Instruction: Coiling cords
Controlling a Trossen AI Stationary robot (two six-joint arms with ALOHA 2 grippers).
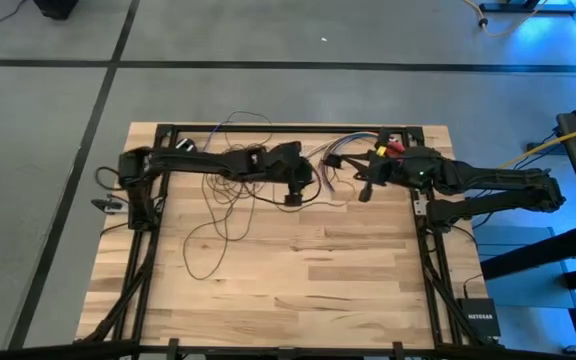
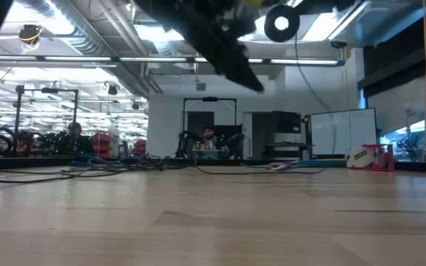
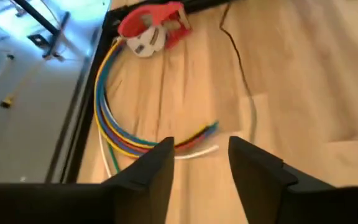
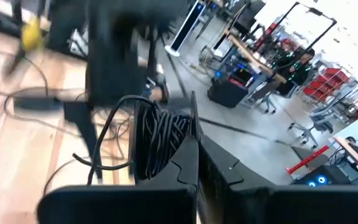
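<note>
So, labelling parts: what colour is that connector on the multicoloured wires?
No connector visible on them in left wrist view.

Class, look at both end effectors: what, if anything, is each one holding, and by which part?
The right end effector is shut on the cords, pinching a bunched coil of loops. The left end effector is open and holds nothing.

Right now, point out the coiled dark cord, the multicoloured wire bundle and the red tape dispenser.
coiled dark cord (image 4: 157, 134), right wrist view, middle of the coil.
multicoloured wire bundle (image 3: 110, 127), left wrist view, curved middle.
red tape dispenser (image 3: 157, 25), left wrist view, red body.
</note>
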